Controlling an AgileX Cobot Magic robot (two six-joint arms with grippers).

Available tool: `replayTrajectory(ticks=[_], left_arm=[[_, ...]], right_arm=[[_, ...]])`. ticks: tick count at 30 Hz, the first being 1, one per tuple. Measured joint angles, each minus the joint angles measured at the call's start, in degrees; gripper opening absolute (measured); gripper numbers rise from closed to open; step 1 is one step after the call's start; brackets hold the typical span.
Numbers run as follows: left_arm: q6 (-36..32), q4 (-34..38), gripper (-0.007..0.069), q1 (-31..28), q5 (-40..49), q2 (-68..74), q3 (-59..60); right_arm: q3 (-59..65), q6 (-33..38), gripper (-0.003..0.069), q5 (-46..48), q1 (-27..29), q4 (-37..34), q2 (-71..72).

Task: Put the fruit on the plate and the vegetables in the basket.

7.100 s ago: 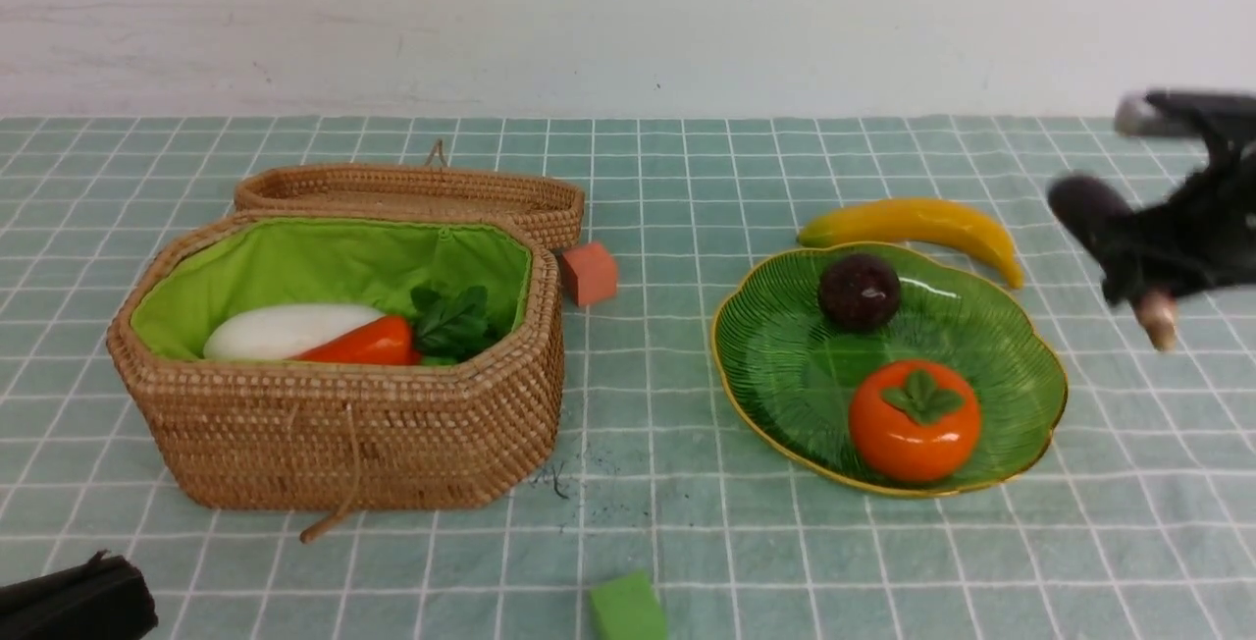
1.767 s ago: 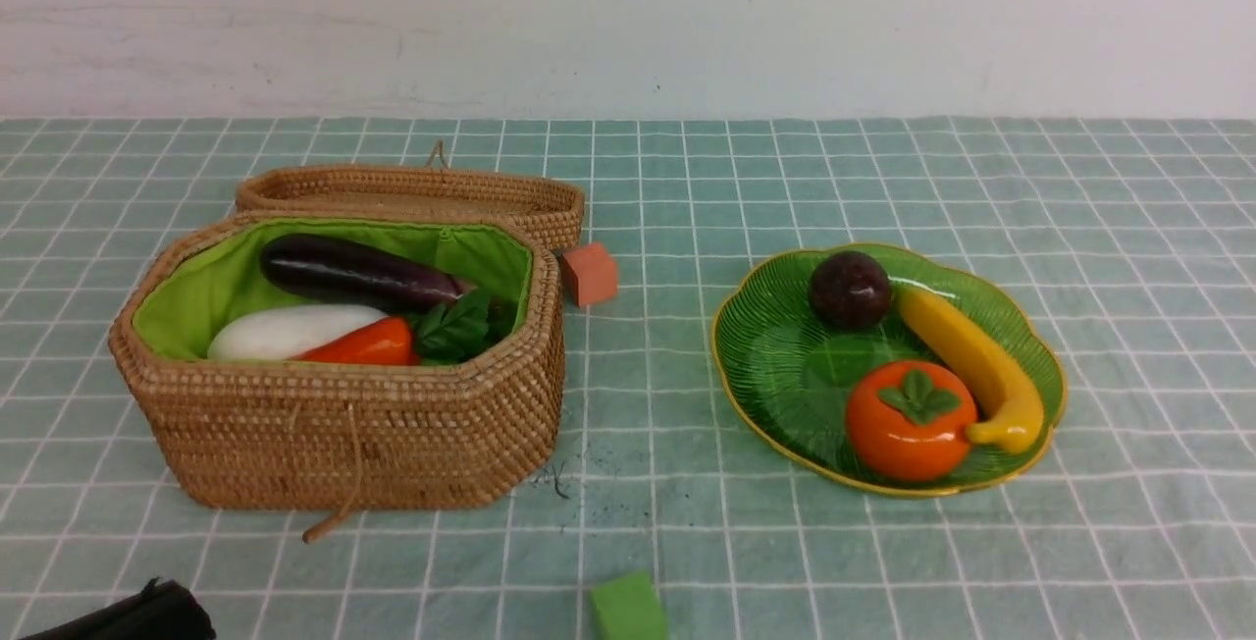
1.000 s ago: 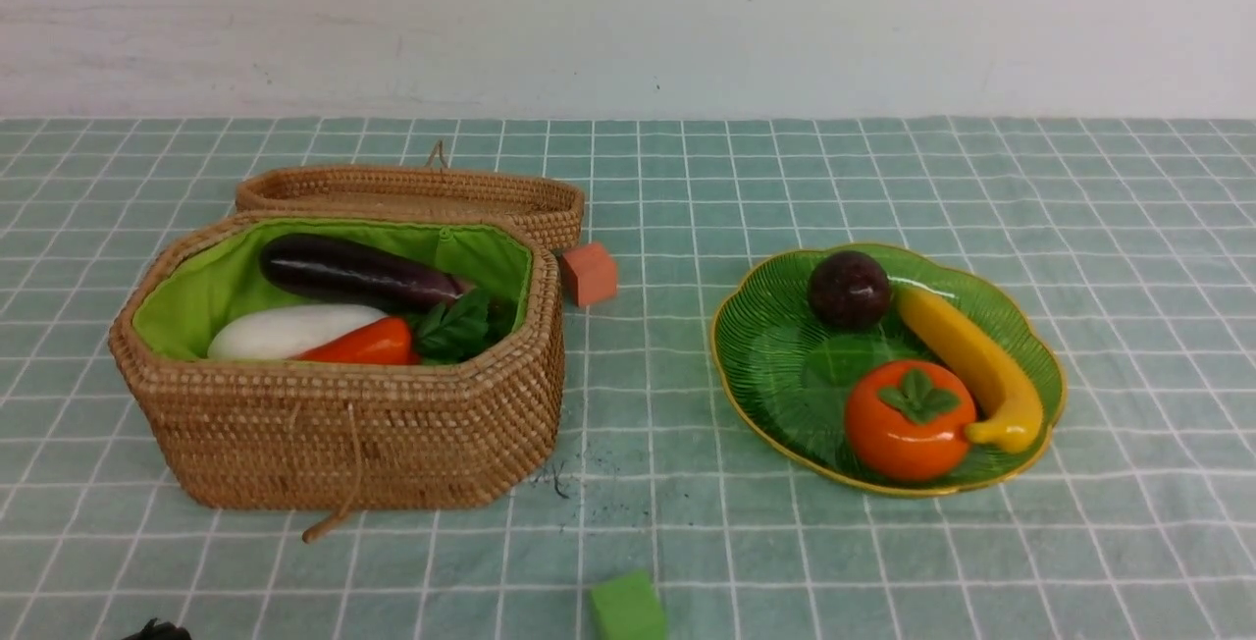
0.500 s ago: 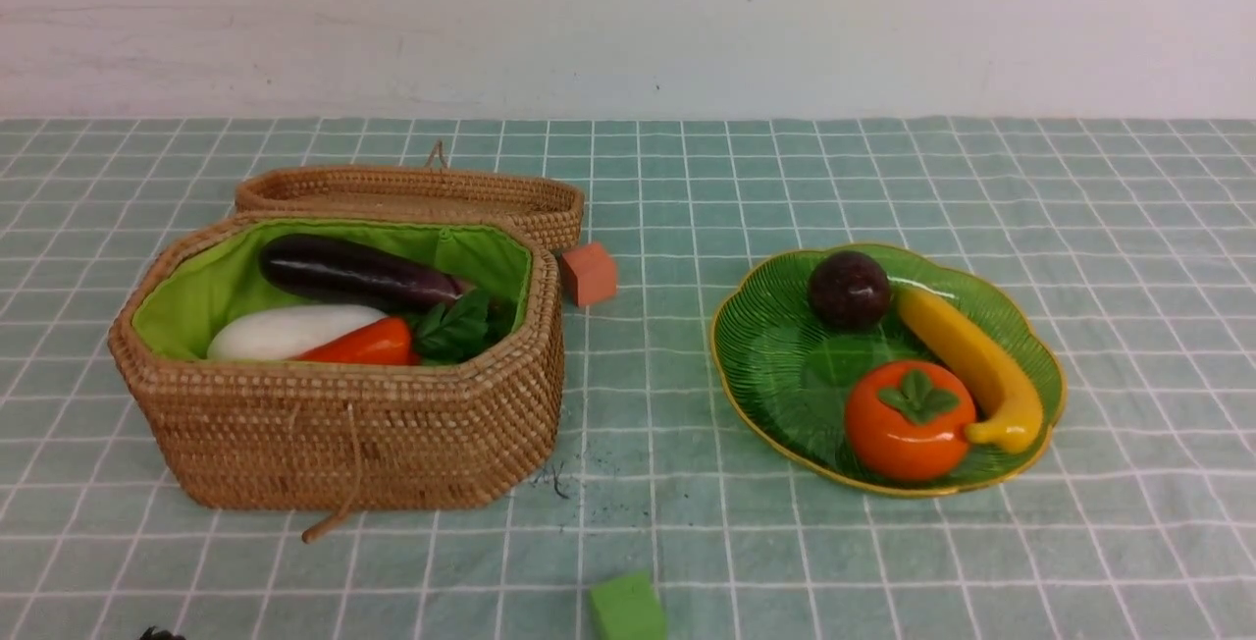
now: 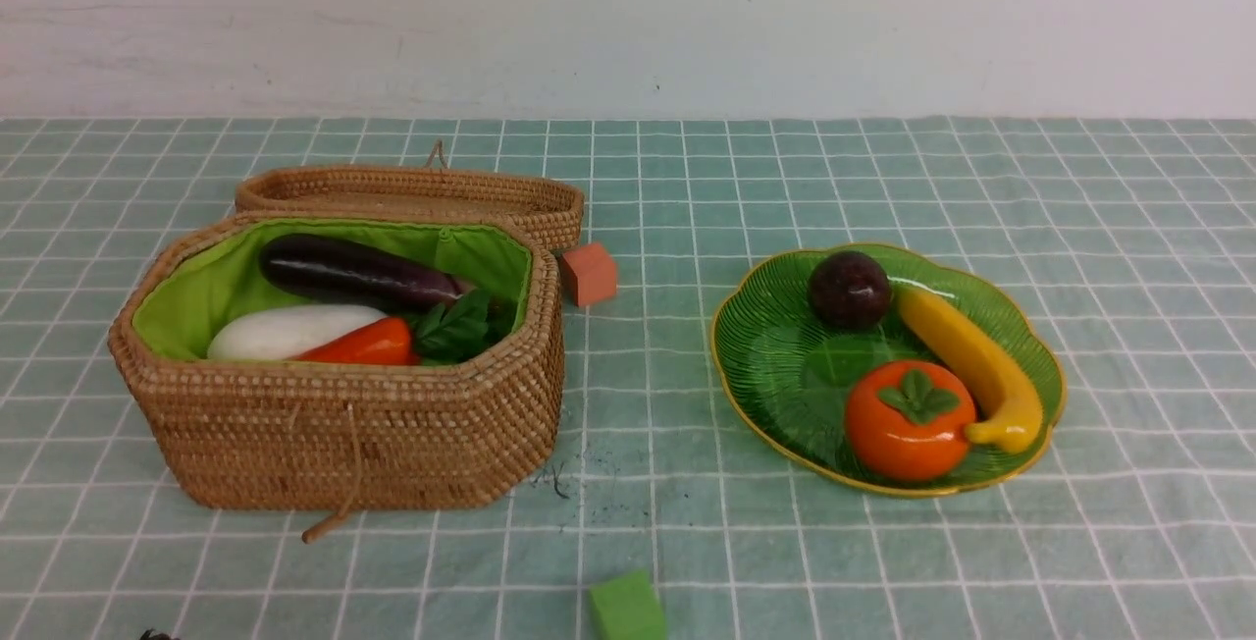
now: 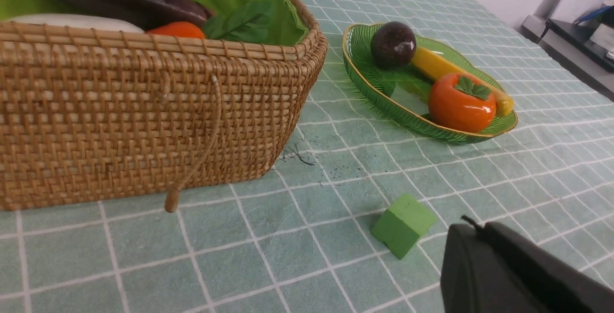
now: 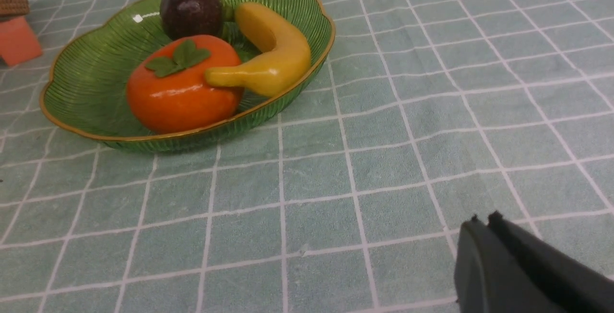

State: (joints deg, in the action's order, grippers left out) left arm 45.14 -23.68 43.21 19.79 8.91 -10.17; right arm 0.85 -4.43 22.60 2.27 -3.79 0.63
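Observation:
The green leaf-shaped plate (image 5: 775,365) holds the banana (image 5: 971,365), the orange persimmon (image 5: 911,419) and the dark mangosteen (image 5: 850,290); they also show in the right wrist view: plate (image 7: 91,78), banana (image 7: 273,49). The wicker basket (image 5: 343,424) holds the eggplant (image 5: 353,272), the white radish (image 5: 289,331) and the orange carrot (image 5: 363,346); green leaves lie beside the carrot. My left gripper (image 6: 472,224) is shut and empty, raised near the table's front, well left of the green block. My right gripper (image 7: 482,219) is shut and empty, in front of the plate.
The wicker lid (image 5: 412,193) lies behind the basket. A red foam block (image 5: 589,273) sits between basket and plate. A green foam block (image 5: 626,606) lies near the front edge, also in the left wrist view (image 6: 403,224). A wall bounds the back.
Earlier the right arm put the banana on the plate and the eggplant came into the basket. Both arms have since drawn back; the left gripper's tip has nearly left the front view.

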Motion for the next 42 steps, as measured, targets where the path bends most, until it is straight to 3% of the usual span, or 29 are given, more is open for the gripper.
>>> replayTrajectory(ticks=[19, 26, 29, 36, 39, 42], left_arm=[[0.0, 0.0, 0.0027, 0.0, 0.1, 0.0, 0.0], [-1.7, -3.3, 0.0029, -0.8, -0.2, 0.0, 1.0], [-8.7, 2.1, -0.0009, -7.3, -2.8, -0.7, 1.1], [-37.7, 25.0, -0.0013, -27.2, -12.9, -4.8, 4.8], [-42.3, 29.1, -0.0013, -31.7, -15.8, -8.5, 9.9], [-41.5, 29.6, -0.0013, -33.3, -7.2, -9.4, 11.4]], right_arm=[[0.0, 0.0, -0.0007, 0.0, 0.0, 0.0, 0.0], [0.0, 0.0, -0.0004, 0.0, 0.0, 0.0, 0.0], [0.0, 0.0, -0.0004, 0.0, 0.0, 0.0, 0.0], [0.0, 0.0, -0.0002, 0.0, 0.0, 0.0, 0.0], [0.0, 0.0, 0.0, 0.0, 0.0, -0.1, 0.0], [0.0, 0.0, 0.0002, 0.0, 0.0, -0.1, 0.1]])
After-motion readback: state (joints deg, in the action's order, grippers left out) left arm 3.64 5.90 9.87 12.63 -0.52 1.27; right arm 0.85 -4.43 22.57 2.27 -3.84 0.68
